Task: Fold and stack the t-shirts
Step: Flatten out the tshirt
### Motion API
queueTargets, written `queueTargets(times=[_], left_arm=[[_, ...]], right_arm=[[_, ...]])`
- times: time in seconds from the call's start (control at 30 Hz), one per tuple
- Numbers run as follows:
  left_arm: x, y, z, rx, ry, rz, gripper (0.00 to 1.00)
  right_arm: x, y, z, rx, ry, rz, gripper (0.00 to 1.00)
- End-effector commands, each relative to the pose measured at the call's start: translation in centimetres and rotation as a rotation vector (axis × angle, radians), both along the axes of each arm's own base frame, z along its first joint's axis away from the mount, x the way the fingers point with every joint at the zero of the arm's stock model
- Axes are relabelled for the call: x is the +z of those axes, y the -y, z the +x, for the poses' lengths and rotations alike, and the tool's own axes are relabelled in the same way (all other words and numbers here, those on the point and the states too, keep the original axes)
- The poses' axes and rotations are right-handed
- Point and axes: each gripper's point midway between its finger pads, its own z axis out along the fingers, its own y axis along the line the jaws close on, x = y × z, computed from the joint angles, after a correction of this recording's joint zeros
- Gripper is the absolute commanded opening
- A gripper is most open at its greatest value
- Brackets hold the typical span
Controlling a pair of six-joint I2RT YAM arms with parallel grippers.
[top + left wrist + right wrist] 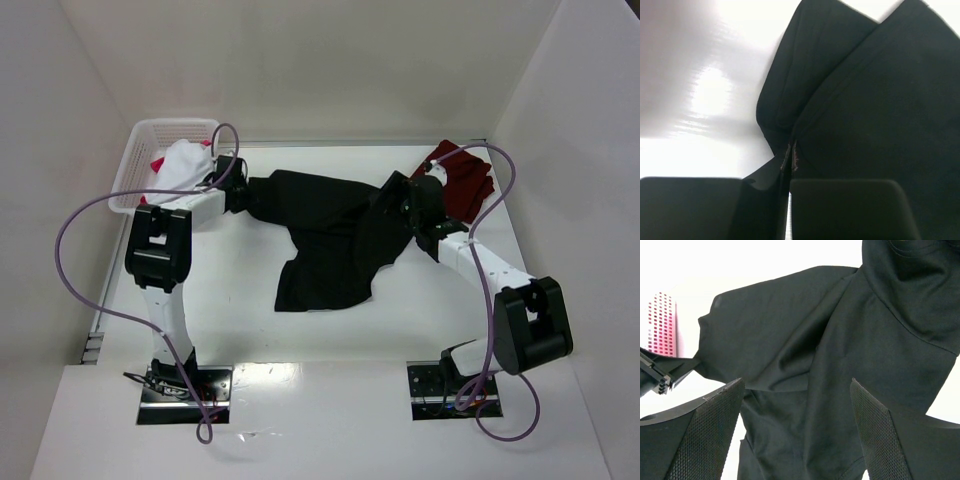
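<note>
A black t-shirt lies crumpled across the middle of the table, stretched between both arms. My left gripper is at its left end. In the left wrist view that gripper is shut, with a fold of the black t-shirt pinched between its fingers. My right gripper hovers over the shirt's right part. Its mesh-padded jaws stand wide open over the black cloth, which is not pinched between them. A dark maroon t-shirt lies folded at the back right, behind the right gripper.
A white lattice basket stands at the back left, holding a white shirt and a pink-red one. White walls close in the table on three sides. Purple cables loop over both arms.
</note>
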Motion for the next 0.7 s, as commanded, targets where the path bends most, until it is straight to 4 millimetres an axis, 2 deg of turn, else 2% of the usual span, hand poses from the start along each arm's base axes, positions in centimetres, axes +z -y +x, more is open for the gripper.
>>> queueTargets(times=[0.0, 0.03, 0.07, 0.1, 0.13, 0.17, 0.2, 0.23, 0.27, 0.3, 0.33, 0.37, 0.43, 0.47, 0.5, 0.53, 0.57, 0.63, 0.67], left_arm=[[4.9, 0.7, 2.0, -0.026, 0.118, -0.021, 0.00], [5.8, 0.7, 1.9, -0.027, 0.128, -0.022, 0.00], [8.3, 0.8, 1.8, -0.049, 0.177, -0.018, 0.00], [9.6, 0.7, 1.8, -0.056, 0.203, -0.013, 0.00], [10.5, 0.8, 1.2, -0.063, 0.203, -0.019, 0.00], [13.5, 0.7, 1.1, -0.071, 0.255, -0.014, 0.00], [15.0, 0.7, 0.9, -0.077, 0.279, -0.010, 0.00], [15.8, 0.6, 0.2, -0.077, 0.276, -0.009, 0.00], [18.4, 0.4, -0.5, -0.076, 0.320, -0.014, 0.00], [18.9, 0.8, -1.3, -0.079, 0.322, -0.008, 0.00], [18.6, 0.6, -2.4, -0.079, 0.309, -0.007, 0.00], [20.2, 0.8, -3.7, -0.088, 0.336, -0.012, 0.00], [21.0, 1.3, -5.5, -0.104, 0.351, -0.033, 0.00], [22.0, 1.3, -7.0, -0.110, 0.375, -0.054, 0.00], [22.4, 1.5, -7.9, -0.125, 0.375, -0.065, 0.00], [22.7, 1.8, -9.0, -0.147, 0.367, -0.080, 0.00], [24.5, 1.6, -10.1, -0.148, 0.405, -0.085, 0.00], [24.6, 2.1, -12.0, -0.164, 0.386, -0.094, 0.00], [26.1, 1.9, -13.0, -0.164, 0.420, -0.099, 0.00]], right_arm=[[2.2, -0.1, 1.2, -0.004, 0.070, -0.003, 0.91], [2.2, -0.1, 1.2, -0.004, 0.070, -0.003, 0.91], [2.3, -0.3, 0.9, 0.006, 0.065, 0.000, 0.91], [2.3, -0.4, 0.9, 0.015, 0.064, 0.005, 0.91], [3.5, -0.4, 0.7, 0.015, 0.092, 0.013, 0.91], [3.4, -0.4, 0.2, 0.024, 0.090, 0.016, 0.91], [3.1, -0.3, -0.2, 0.024, 0.081, 0.014, 0.91], [4.1, -0.1, -0.7, 0.024, 0.107, 0.021, 0.91], [3.8, 0.0, -1.3, 0.024, 0.097, 0.018, 0.91], [4.0, 0.1, -1.5, 0.024, 0.104, 0.020, 0.91], [4.4, 0.2, -1.9, 0.024, 0.109, 0.022, 0.91], [4.8, 0.4, -2.5, 0.024, 0.117, 0.024, 0.91], [5.1, 0.1, -3.3, 0.049, 0.119, 0.036, 0.91], [5.5, 0.1, -3.8, 0.059, 0.131, 0.044, 0.91], [5.1, -0.1, -4.3, 0.075, 0.119, 0.048, 0.91], [5.5, -0.3, -4.5, 0.091, 0.126, 0.057, 0.91], [5.1, -1.0, -4.9, 0.129, 0.113, 0.071, 0.91], [5.5, -1.6, -5.8, 0.168, 0.119, 0.086, 0.91], [5.2, -2.6, -6.6, 0.200, 0.107, 0.086, 0.91]])
